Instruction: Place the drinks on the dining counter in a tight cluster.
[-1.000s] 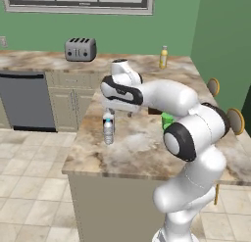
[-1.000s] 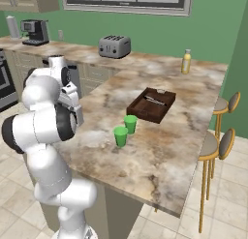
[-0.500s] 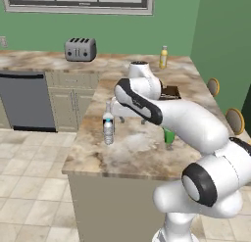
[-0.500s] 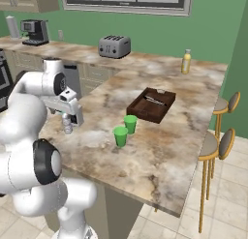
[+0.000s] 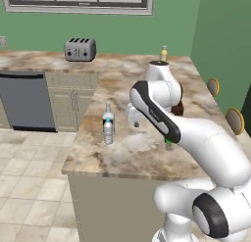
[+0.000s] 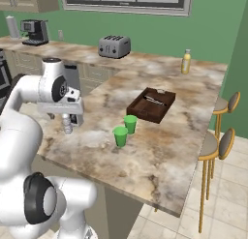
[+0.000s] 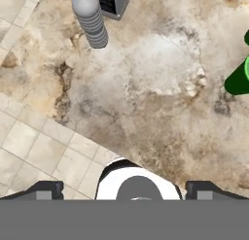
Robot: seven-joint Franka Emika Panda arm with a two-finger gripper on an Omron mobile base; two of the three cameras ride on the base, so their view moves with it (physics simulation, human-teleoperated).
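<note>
Small clear plastic water bottle [image 5: 108,124] stands upright on the tan-and-brown marbled stone table [image 5: 122,153], centre-left of the left base frame, near its edge. Tall yellow bottle with pale cap [image 6: 185,62] stands at the table's far end, upper right of the right base frame. White arm's gripper [image 7: 124,189] hovers above the table with jaws spread wide, holding nothing; two green plastic cups [image 6: 125,129] sit mid-frame beside a dark wooden tray [image 6: 151,105].

The marbled worktop [image 6: 160,151] runs from the upper left of the frame to the lower middle. On it, right of centre, lies a dark wooden tray [image 6: 151,105], and just below it stand two green cups [image 6: 125,130] close together. A yellow bottle [image 6: 186,62] stands near the far edge, upper right; a toaster [image 6: 114,46] sits at upper middle, a coffee machine [image 6: 34,31] at upper left. The white arm's head covers most of a clear bottle [image 6: 67,126] at centre left. Two stools [image 6: 216,141] stand at right.
</note>
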